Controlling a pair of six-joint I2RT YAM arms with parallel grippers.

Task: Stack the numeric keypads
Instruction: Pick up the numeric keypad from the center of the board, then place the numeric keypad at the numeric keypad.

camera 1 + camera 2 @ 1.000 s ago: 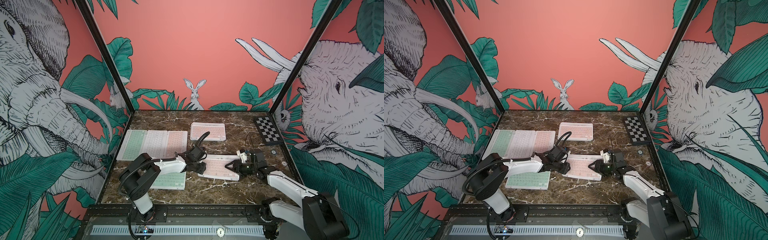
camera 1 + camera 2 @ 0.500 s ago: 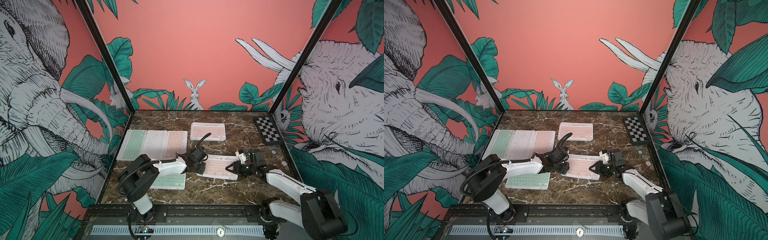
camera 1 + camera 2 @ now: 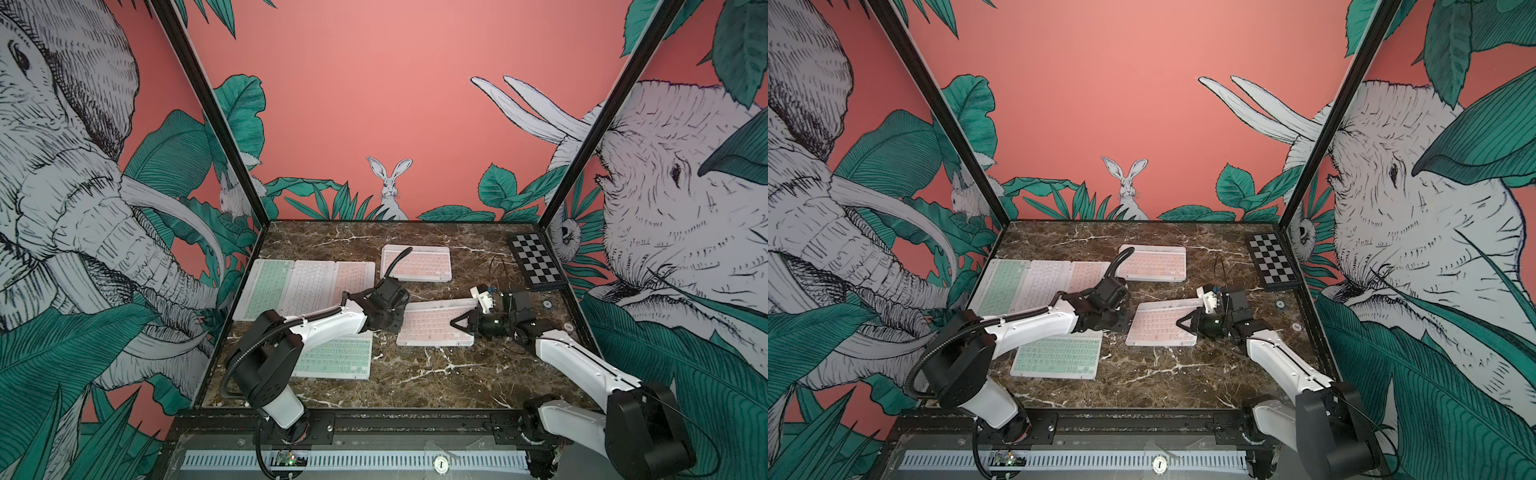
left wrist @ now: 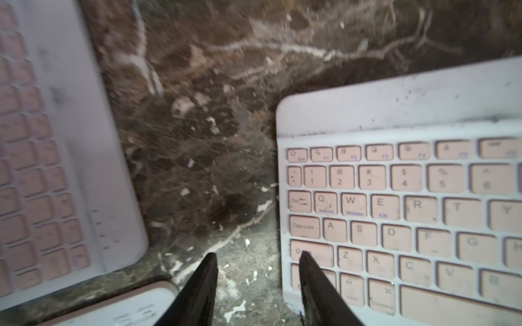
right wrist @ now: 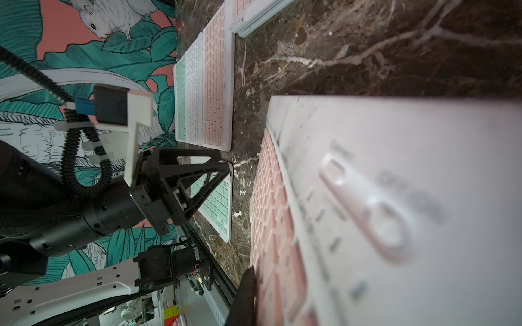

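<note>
- The right gripper [image 3: 455, 324] is biting down on the right edge of the centre keypad [image 3: 432, 326], which is lying mid-table [image 3: 415, 374], a little toward the right edge.
- In the right wrist view one finger [image 5: 243, 302] is pressing on the key face and its partner is hiding behind the frame. I'm reading this as a pinch across the thin edge, the only purchase so flat a slab is offering.
- Whether that edge is leaving the marble, I cannot tell.
- The left gripper [image 4: 255, 256] is leaving the same keypad's left edge, fingers [image 4: 203, 282] apart and clamping nothing. One tip is hovering over bare table, the other over the Shift key [image 4: 322, 251].
- My read: it's moving up and away, not bracing the keypad while the right side is grabbing.
- A green keypad [image 3: 336, 357] is lying toward the front-left corner, partly under the left arm [image 3: 324, 324].
- The row of three [image 3: 307, 286], green, white and pink, is overlapping along the left edge.
- The far keypad [image 3: 419, 264] is waiting by the far edge. It's looking more than one layer deep in the right wrist view, so that's likely the pile being built.
- The checkered board [image 3: 536, 262] in the far-right corner is playing no part.
- Next I'm expecting a lift and carry. The risk is the keypad pivoting or slipping in a one-edge pinch.
</note>
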